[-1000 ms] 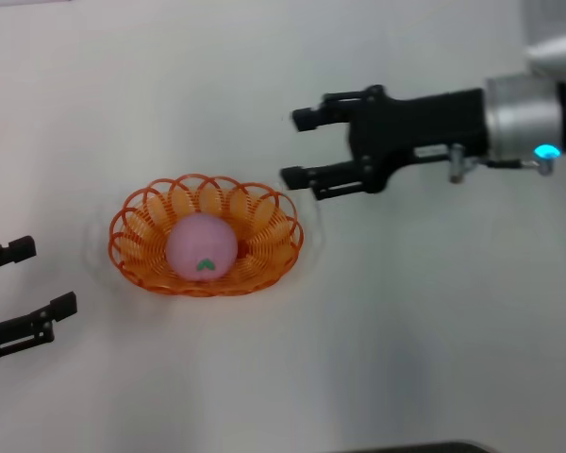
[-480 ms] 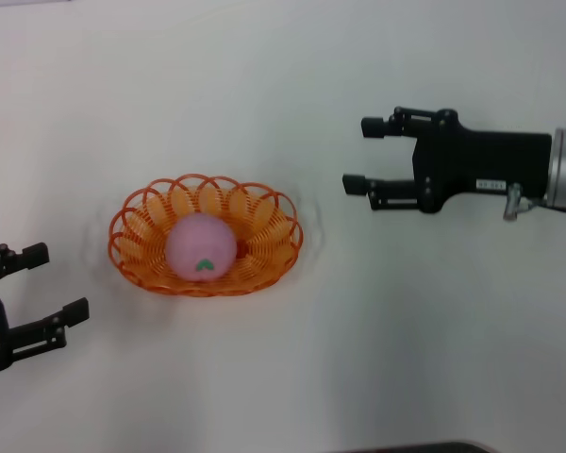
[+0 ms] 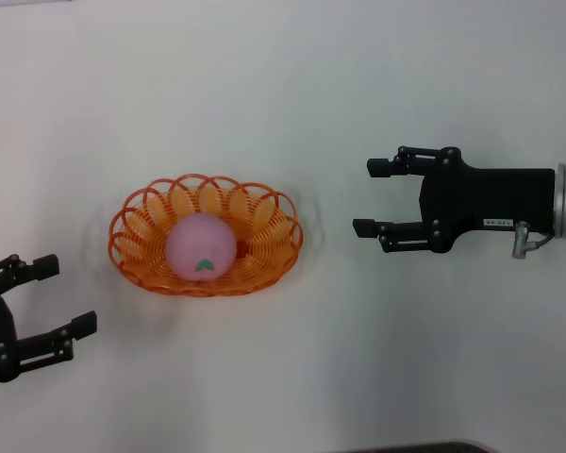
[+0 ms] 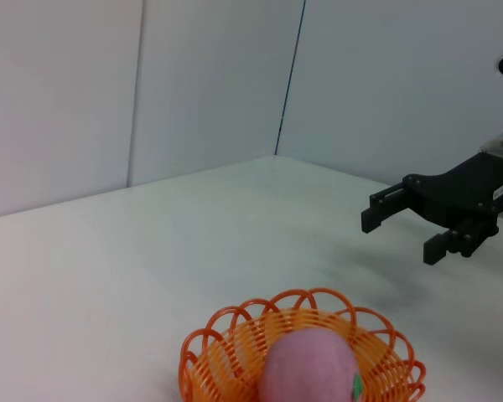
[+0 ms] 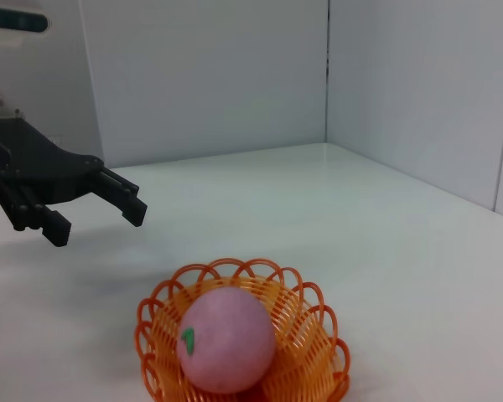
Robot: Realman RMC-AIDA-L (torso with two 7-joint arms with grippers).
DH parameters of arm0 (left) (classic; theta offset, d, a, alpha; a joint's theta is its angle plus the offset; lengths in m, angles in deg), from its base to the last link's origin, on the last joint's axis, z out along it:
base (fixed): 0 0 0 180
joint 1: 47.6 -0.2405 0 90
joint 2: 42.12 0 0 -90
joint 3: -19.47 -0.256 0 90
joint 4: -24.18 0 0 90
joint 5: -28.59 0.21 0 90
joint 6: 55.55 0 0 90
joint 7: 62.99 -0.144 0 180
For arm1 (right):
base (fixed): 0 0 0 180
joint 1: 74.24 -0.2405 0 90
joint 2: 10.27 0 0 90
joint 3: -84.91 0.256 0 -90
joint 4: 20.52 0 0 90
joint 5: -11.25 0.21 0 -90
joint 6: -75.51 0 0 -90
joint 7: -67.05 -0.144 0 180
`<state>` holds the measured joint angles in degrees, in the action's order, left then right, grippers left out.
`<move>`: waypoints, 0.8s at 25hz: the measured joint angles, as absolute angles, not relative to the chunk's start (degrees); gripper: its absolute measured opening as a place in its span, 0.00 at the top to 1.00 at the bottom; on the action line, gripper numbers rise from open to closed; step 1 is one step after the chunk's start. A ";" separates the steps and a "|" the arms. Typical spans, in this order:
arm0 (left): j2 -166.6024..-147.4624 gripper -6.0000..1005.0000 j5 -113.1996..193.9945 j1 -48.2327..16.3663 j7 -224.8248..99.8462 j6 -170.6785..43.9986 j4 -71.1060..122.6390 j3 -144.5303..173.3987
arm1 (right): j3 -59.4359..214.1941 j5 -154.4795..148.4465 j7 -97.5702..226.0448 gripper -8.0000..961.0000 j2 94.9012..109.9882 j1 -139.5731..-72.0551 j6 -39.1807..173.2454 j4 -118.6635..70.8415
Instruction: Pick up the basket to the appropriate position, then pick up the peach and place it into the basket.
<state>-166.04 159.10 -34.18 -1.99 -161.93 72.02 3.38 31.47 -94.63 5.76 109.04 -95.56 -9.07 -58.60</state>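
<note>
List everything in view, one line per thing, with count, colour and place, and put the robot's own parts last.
basket: one, orange, on the table a little to the robot's left of the middle, between the two grippers.
peach: one, pale pink with a small green leaf mark, lying inside the basket.
table: one, white, under everything.
walls: pale grey panels behind the table, seen in the wrist views.
left gripper: one, black, open, at the near left edge of the head view, apart from the basket, holding nothing.
right gripper: one, black on a silver wrist, open, to the right of the basket, fingertips pointing toward it with a gap between, holding nothing.
</note>
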 joint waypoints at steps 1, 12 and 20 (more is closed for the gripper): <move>-166.04 0.13 159.10 -34.17 -1.98 -161.93 71.92 3.38 | 31.53 -94.68 5.80 0.15 109.04 -95.56 -9.05 -58.59; -166.04 0.13 159.06 -34.13 -1.86 -162.09 71.64 3.40 | 31.88 -95.37 5.45 0.15 108.46 -95.74 -10.54 -58.58; -166.07 0.13 159.12 -34.40 -1.88 -161.96 71.63 3.36 | 32.24 -97.47 5.45 0.15 108.29 -95.54 -11.84 -59.03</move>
